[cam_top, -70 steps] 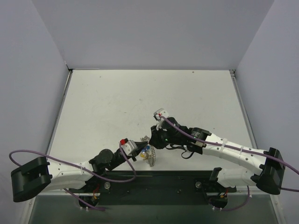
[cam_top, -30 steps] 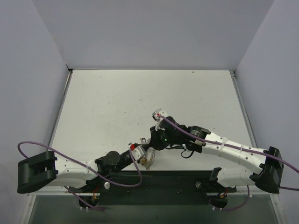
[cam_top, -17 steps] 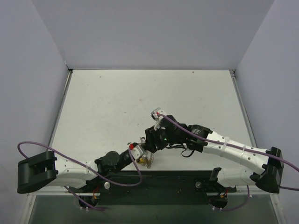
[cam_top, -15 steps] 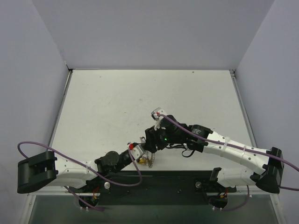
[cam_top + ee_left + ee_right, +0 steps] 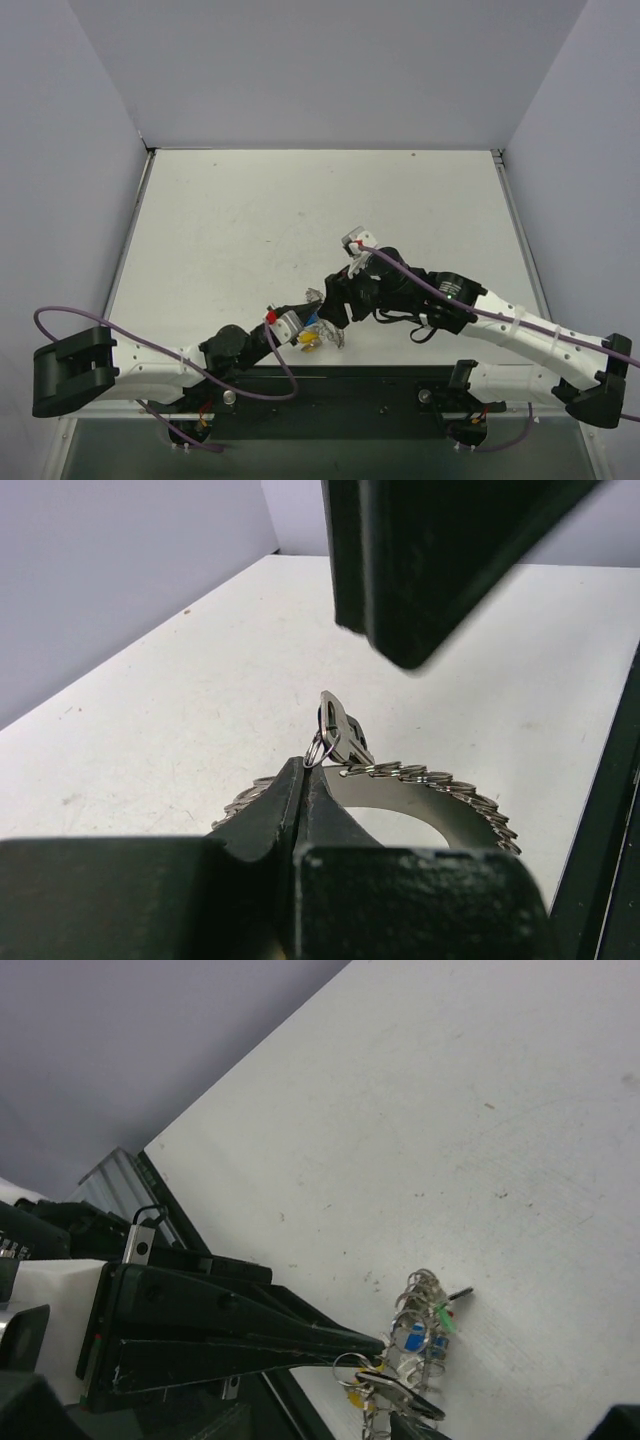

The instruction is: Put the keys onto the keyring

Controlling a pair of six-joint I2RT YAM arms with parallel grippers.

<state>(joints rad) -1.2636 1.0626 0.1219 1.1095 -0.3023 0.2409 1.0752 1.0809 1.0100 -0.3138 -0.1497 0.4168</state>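
The keyring (image 5: pixel 440 781), silvery with a chain-like rim, hangs from my left gripper near the table's front edge, and in the top view (image 5: pixel 322 336) blue and yellow key heads show on it. My left gripper (image 5: pixel 303 768) is shut, its tips pinching the small split ring (image 5: pixel 317 749) of a dark key (image 5: pixel 340 725) that stands up from the keyring. In the right wrist view the keyring (image 5: pixel 418 1305) carries blue (image 5: pixel 412 1338), green (image 5: pixel 443 1317) and yellow (image 5: pixel 355 1397) keys. My right gripper (image 5: pixel 525 1430) hovers just above; only its two finger corners show, set wide apart.
The black base rail (image 5: pixel 340 385) runs along the near table edge right beside the keyring. Grey walls enclose the white table (image 5: pixel 300 210) on three sides. My two arms meet over the keyring.
My right arm has pulled up and slightly right. The left gripper has shifted slightly. The keyring bunch now hangs a little higher, its blue and yellow heads showing.
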